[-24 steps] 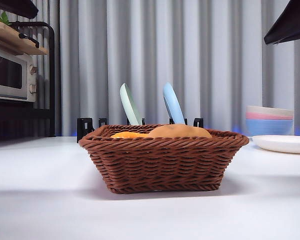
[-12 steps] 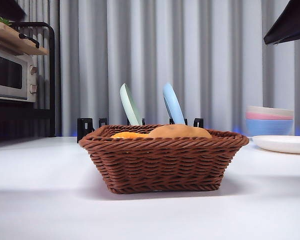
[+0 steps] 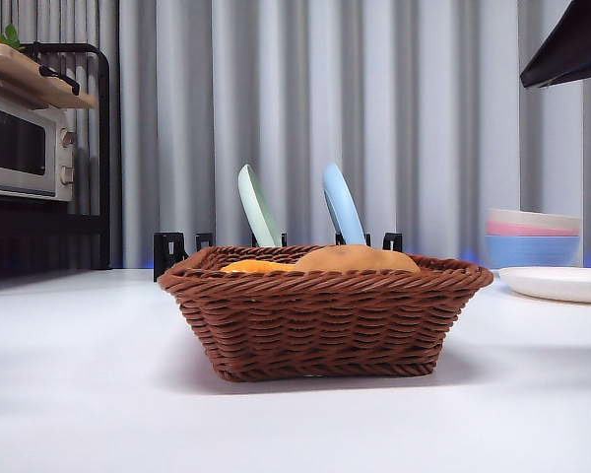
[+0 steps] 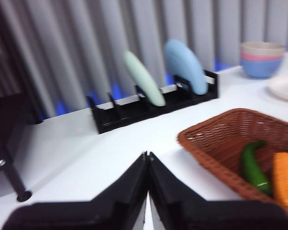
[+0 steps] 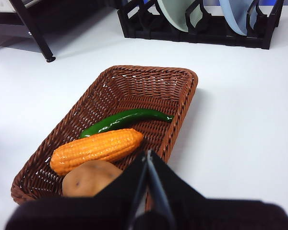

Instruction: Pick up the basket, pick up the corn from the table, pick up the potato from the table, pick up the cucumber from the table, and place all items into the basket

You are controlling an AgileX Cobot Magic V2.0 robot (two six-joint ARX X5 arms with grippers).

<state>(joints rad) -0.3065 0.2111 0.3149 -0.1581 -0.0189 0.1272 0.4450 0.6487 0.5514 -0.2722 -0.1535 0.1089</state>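
The brown wicker basket [image 3: 323, 320] stands on the white table [image 3: 79, 394], also seen in the right wrist view [image 5: 178, 98] and the left wrist view [image 4: 206, 143]. Inside it lie the green cucumber [image 5: 125, 120], the orange corn [image 5: 97, 148] and the tan potato [image 5: 89, 178]. Over the rim the potato [image 3: 355, 260] and a bit of corn [image 3: 251, 266] show. My right gripper [image 5: 148, 154] is shut and empty high up to the right of the basket. My left gripper [image 4: 146, 155] is shut and empty over bare table beside the basket.
A black dish rack [image 3: 167, 251] with a green plate [image 3: 257, 205] and a blue plate [image 3: 341, 203] stands behind the basket. Stacked bowls [image 3: 532, 238] and a white plate [image 3: 561, 283] sit at the right. A microwave on a shelf [image 3: 20, 148] is at the left.
The dark arm tip at the top left corner has gone out of view. The basket and its contents have not moved.
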